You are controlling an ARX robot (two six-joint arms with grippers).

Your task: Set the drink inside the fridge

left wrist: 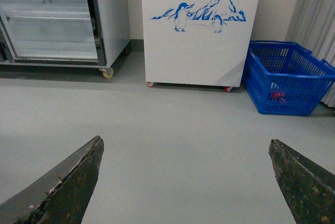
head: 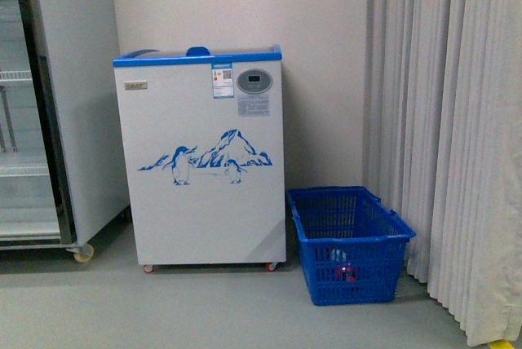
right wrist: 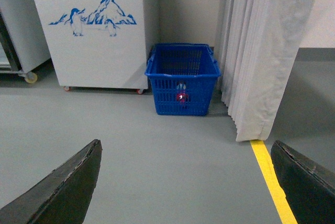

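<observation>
The fridge is a white chest with a blue rim and a penguin graphic, standing against the wall; it also shows as the fridge and the fridge. The drink lies inside the blue basket to the right of the fridge, seen through the mesh as red and light blue. The same drink and drink show in both wrist views. My left gripper and right gripper are open over bare floor, far from the basket. Neither arm appears in the front view.
A tall grey glass-door cabinet on castors stands left of the fridge. Grey curtains hang right of the basket. A yellow floor line runs from the curtain's foot. Grey floor lies between me and the fridge.
</observation>
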